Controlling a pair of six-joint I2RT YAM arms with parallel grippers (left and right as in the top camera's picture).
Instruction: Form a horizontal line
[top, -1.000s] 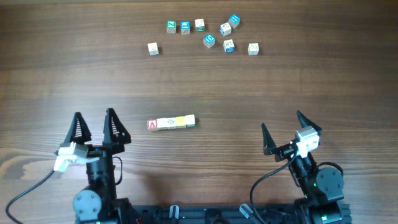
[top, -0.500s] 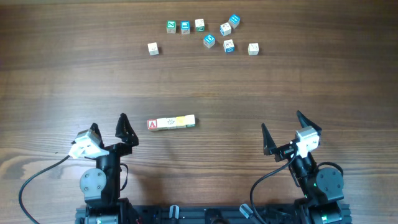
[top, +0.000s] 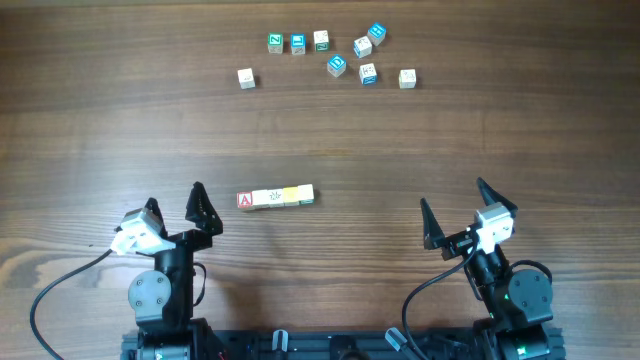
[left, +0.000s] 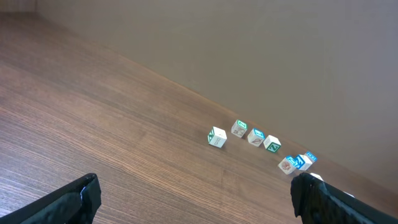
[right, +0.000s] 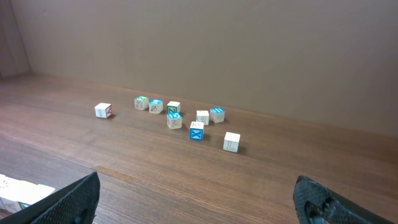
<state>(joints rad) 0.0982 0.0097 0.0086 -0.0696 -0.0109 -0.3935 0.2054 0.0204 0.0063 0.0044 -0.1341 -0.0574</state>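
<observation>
The horizontal line (top: 275, 197) is a short straight row of touching cubes at table centre, with a red "A" cube (top: 244, 200) at its left end. Its right end shows at the right wrist view's lower left corner (right: 18, 190). My left gripper (top: 176, 208) is open and empty, just left of the row. It also shows in the left wrist view (left: 196, 196). My right gripper (top: 454, 210) is open and empty, well right of the row, and shows in its own wrist view (right: 199, 196).
Several loose letter cubes (top: 337, 66) lie scattered at the far side, one off to the left (top: 246, 78). They show in the left wrist view (left: 255, 137) and the right wrist view (right: 196, 130). A brown wall stands behind the table.
My left arm came down and turned over the first half second, then held still. The row, loose cubes and right arm have not moved.
</observation>
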